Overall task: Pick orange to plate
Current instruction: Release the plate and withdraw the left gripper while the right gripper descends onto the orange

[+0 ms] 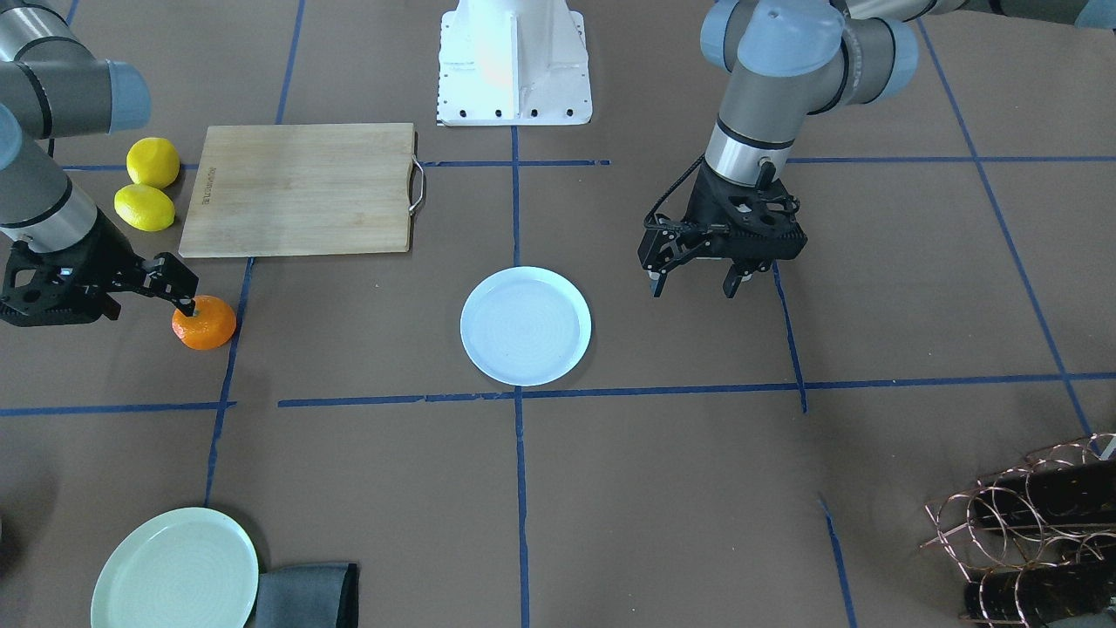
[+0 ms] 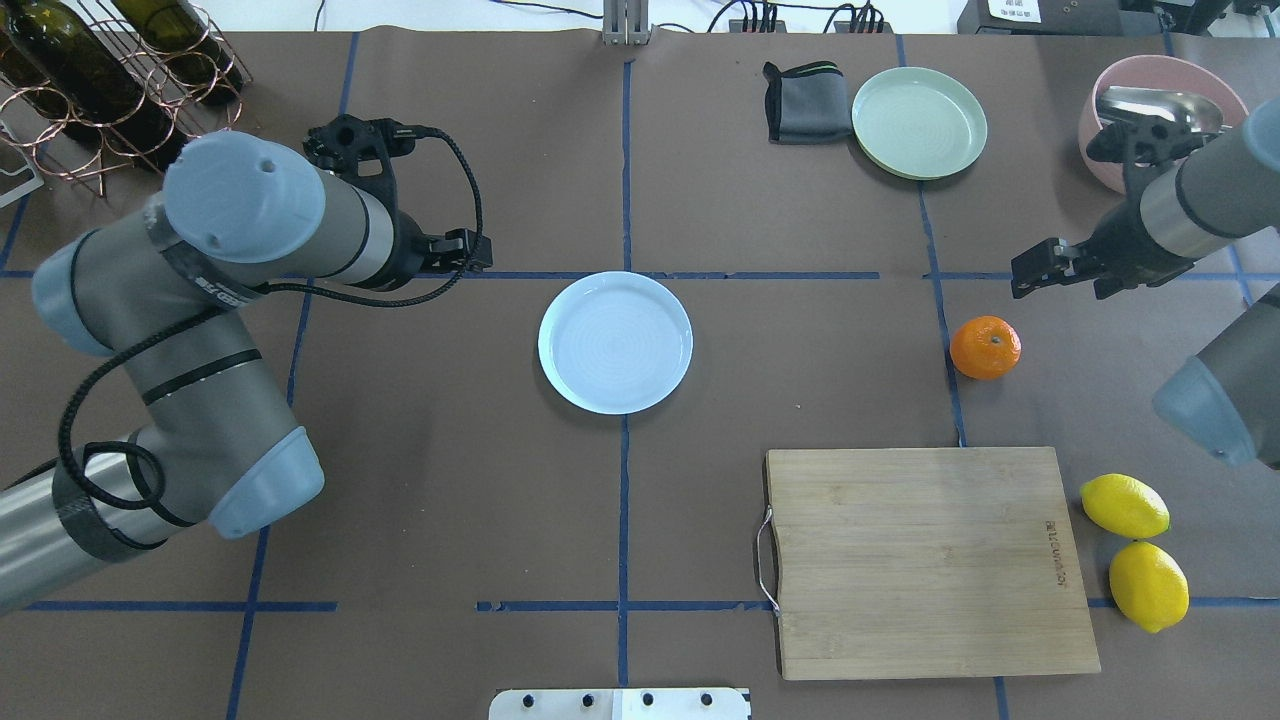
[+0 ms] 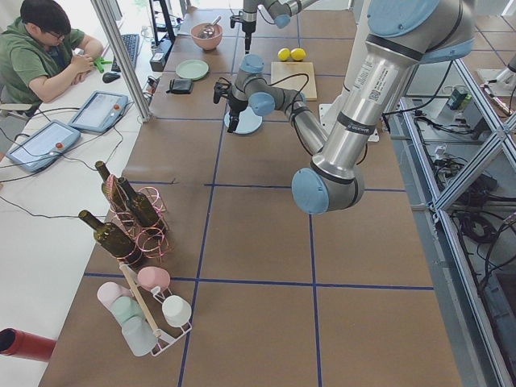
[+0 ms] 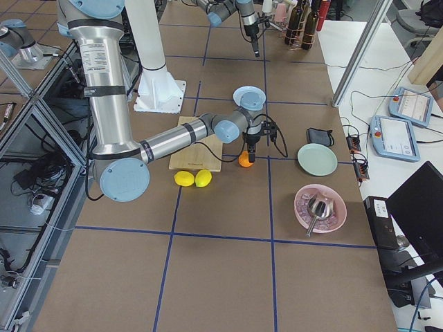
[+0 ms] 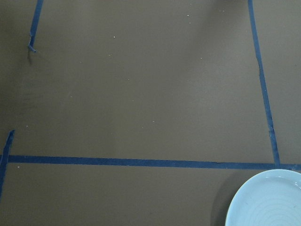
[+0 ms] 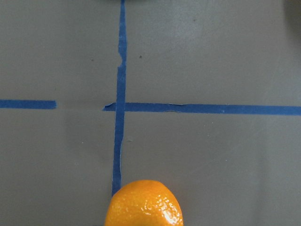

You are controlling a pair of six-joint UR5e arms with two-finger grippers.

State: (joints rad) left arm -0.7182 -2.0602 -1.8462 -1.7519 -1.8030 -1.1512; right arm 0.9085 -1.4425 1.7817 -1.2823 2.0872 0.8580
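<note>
The orange [image 1: 205,324] [image 2: 986,347] rests on the brown table on my right side, and the right wrist view shows it at the bottom edge [image 6: 144,205]. Just above and beside it hovers my right gripper [image 1: 148,307] [image 2: 1062,285], open and holding nothing, with one fingertip [image 1: 185,303] over the orange's top edge. The pale bluish-white plate [image 1: 526,325] [image 2: 615,342] lies bare at the table's middle, and its rim shows in the left wrist view [image 5: 268,200]. My left gripper [image 1: 692,288] hangs open and empty beside the plate on my left.
A wooden cutting board [image 2: 930,560] and two lemons [image 2: 1125,506] lie near the orange on the robot's side. Farther out are a pale green plate [image 2: 919,122], a grey cloth [image 2: 805,103] and a pink bowl [image 2: 1150,100]. A wine rack [image 2: 110,80] stands far left.
</note>
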